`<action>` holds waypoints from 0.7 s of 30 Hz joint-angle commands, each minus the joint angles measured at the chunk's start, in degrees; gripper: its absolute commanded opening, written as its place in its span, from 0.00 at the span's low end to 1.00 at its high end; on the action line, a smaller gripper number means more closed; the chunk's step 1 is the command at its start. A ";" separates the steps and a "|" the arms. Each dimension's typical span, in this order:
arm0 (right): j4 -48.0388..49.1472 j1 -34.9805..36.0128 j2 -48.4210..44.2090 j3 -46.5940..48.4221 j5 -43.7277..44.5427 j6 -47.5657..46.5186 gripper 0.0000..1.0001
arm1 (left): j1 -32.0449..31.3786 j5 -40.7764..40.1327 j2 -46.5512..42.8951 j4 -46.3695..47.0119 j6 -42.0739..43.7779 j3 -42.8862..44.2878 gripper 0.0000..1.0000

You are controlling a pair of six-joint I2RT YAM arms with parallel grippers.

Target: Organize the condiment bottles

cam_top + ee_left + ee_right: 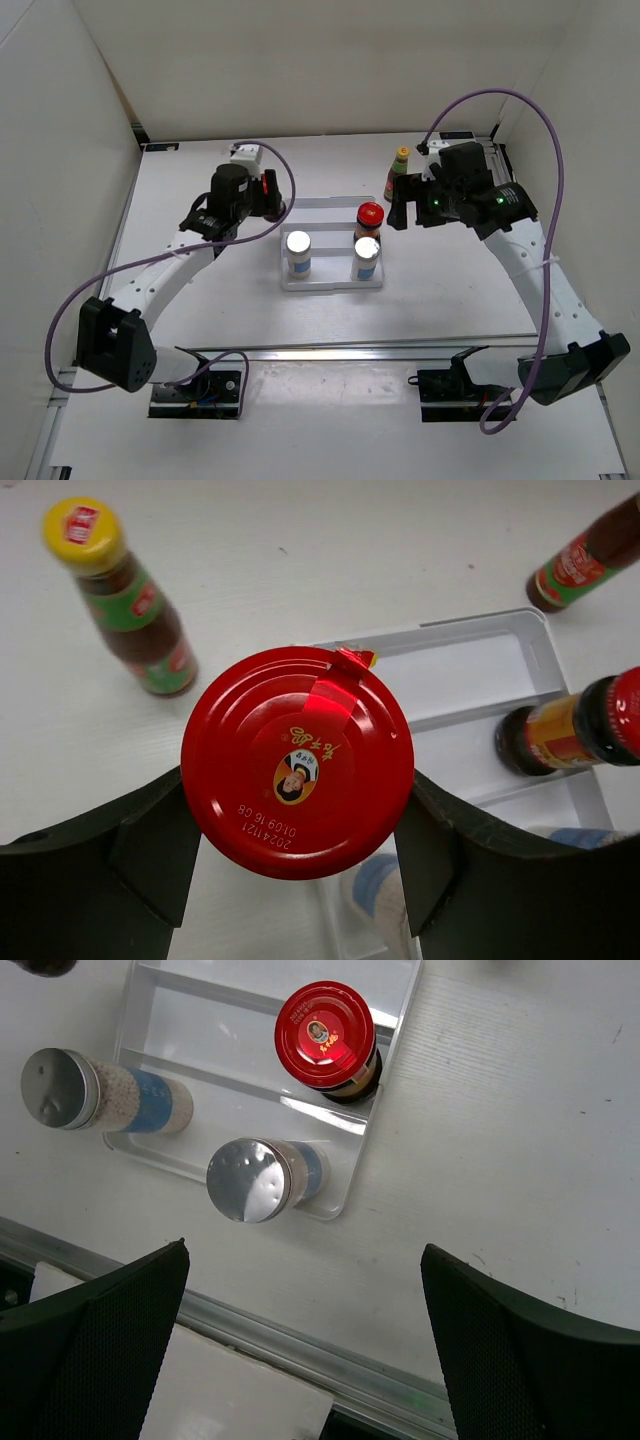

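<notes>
Gripping red-lidded jar [297, 762], left fingers [150, 865], right fingers [105, 1345] spread, tray [230, 1030] holding two shakers [62, 1088] [256, 1179], second jar [325, 1036]

Open tray [320, 232] row left of jar [369, 213]

Left arm [165, 268]: I see it stretched forward from base, elbow low, wrist turned inward. Left gripper [297, 852]: slanting down, fingers [150, 855] closed against both sides of red-lidded jar [297, 750], which sits between them out in front of wrist.

Right arm [545, 270]: I see it rising from base, bent inward at elbow. Right gripper [305, 1345]: pointing down, its fingers [110, 1330] spread wide apart, holding nothing.
</notes>
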 commanded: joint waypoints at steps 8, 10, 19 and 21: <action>-1.61 -0.22 -4.61 -0.50 2.29 -1.91 1.00 | -4.33 5.22 7.66 3.97 -0.21 4.77 0.11; -1.61 -0.22 -4.61 -0.50 2.30 -1.91 1.00 | -4.86 5.22 8.28 3.97 -0.21 4.77 0.11; -1.61 -0.22 -4.61 -2.26 2.91 -1.91 1.00 | -7.23 6.28 9.34 3.97 -1.26 4.24 0.11; -1.61 -0.22 -4.61 -2.26 2.91 -1.91 1.00 | -7.93 6.28 9.86 3.97 -1.26 4.24 0.11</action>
